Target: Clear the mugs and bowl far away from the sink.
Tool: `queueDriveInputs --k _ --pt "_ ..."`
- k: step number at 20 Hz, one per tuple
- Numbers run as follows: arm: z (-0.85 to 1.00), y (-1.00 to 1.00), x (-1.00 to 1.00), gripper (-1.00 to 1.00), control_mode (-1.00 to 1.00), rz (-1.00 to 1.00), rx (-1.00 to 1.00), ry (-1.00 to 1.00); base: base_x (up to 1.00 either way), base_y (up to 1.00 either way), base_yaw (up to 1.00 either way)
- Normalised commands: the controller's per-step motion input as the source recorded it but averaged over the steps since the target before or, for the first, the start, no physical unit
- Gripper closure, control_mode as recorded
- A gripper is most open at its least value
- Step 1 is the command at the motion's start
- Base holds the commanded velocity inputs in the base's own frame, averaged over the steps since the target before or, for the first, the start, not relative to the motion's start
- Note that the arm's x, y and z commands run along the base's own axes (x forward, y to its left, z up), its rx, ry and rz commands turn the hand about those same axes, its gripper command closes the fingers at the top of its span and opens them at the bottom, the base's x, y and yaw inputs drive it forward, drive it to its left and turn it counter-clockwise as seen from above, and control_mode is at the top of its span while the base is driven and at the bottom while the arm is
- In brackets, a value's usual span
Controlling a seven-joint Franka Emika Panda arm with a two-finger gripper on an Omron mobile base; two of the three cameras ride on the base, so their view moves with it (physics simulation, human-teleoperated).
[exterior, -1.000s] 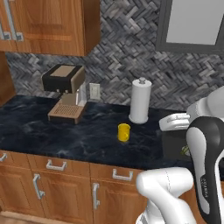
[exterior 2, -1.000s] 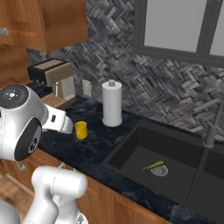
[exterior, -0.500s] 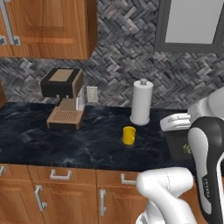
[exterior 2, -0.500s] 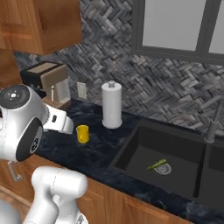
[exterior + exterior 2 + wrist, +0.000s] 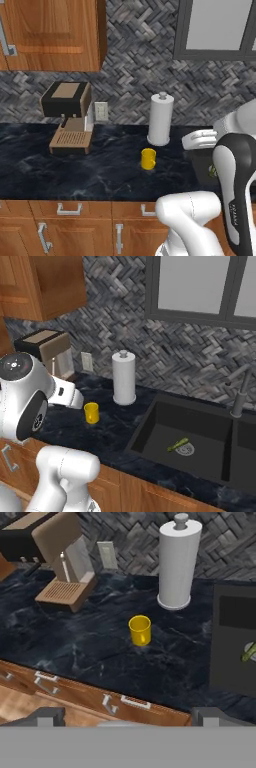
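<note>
Hovering high above the counter (image 5: 75, 647), the tool (image 5: 127, 714) stands wide apart and empty, well short of the yellow mug (image 5: 140, 630).

Dark marbled tabletop (image 5: 100, 170) carries a yellow mug (image 5: 148, 158), paper-towel roll (image 5: 160, 119) at 1 o'clock, coffee machine (image 5: 68, 116) at 10 o'clock.

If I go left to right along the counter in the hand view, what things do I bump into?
Coffee machine → wall outlet → yellow mug → paper towel roll → sink.
</note>
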Motion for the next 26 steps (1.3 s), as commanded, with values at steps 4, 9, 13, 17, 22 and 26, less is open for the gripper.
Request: queueDriveInputs --k 4,9,13,17,22,26 --pt "-0.08 0.00 0.06 -1.00 -1.00 -0.04 -0.01 0.01 0.27 0.00 -0.12" --pt "-0.25 0.02 0.42 -1.00 -1.00 -0.15 -0.10 0.13 0.00 0.00 0.00" --pt "-0.20 0.02 0.35 -1.00 -1.00 0.01 -0.07 0.11 0.00 0.00 0.00" --pt "-0.31 -0.04 0.35 -1.00 -1.00 0.29 -0.02 0.09 0.00 0.00 0.00" --pt "-0.33 -0.09 0.12 -1.00 -1.00 0.39 -0.04 0.07 0.00 0.00 0.00" --pt "-0.23 0.00 0.07 -1.00 -1.00 0.23 -0.09 0.00 0.00 0.00 0.00"
